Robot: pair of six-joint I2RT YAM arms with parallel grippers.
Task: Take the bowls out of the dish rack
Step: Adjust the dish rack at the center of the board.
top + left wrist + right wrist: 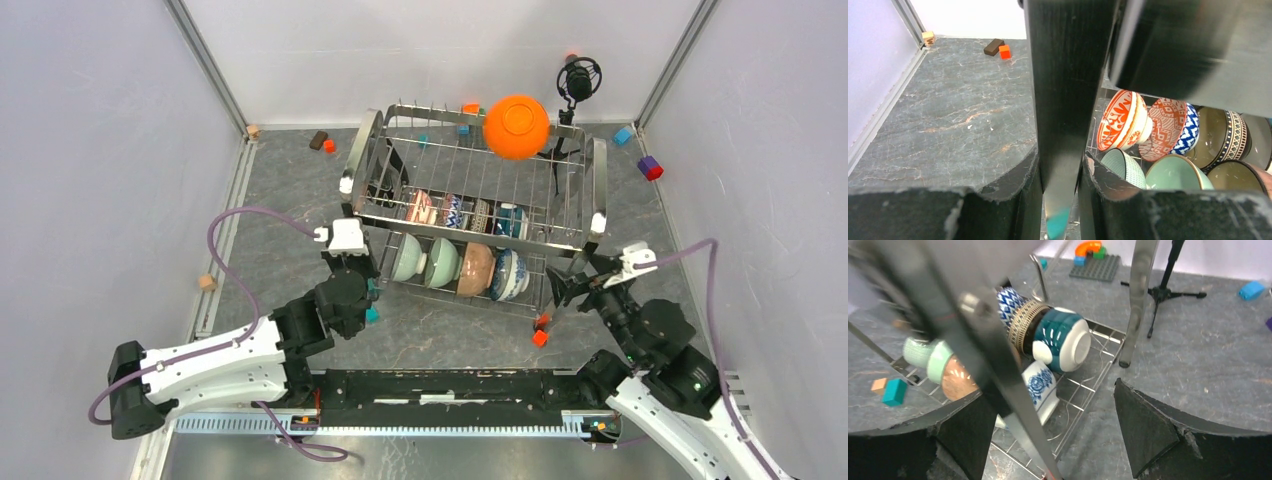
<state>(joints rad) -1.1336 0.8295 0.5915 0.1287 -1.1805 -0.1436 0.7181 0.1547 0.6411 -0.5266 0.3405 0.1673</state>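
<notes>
The steel dish rack [470, 215] stands mid-table. An orange bowl [516, 127] sits on its back right top. Several patterned bowls [465, 212] stand at the back of the lower tier. Pale green [410, 258], brown [475, 268] and blue-and-white [508, 273] bowls stand in the lower tier. My left gripper [362, 265] [1060, 167] is shut on the rack's left front post [1063, 75], with red-and-white [1120, 120] and pale green [1175, 172] bowls just right of it. My right gripper [556, 288] [1050, 395] is open around the rack's right front bar [993, 355], near a blue-flowered bowl [1040, 382] and a teal-and-white bowl [1063, 337].
A black microphone stand [577, 85] rises behind the rack's right end and shows in the right wrist view [1168, 270]. Small blocks lie about: red [540, 338], teal [372, 314], purple [650, 167], blue [622, 135], wooden [207, 282]. Walls close in on both sides.
</notes>
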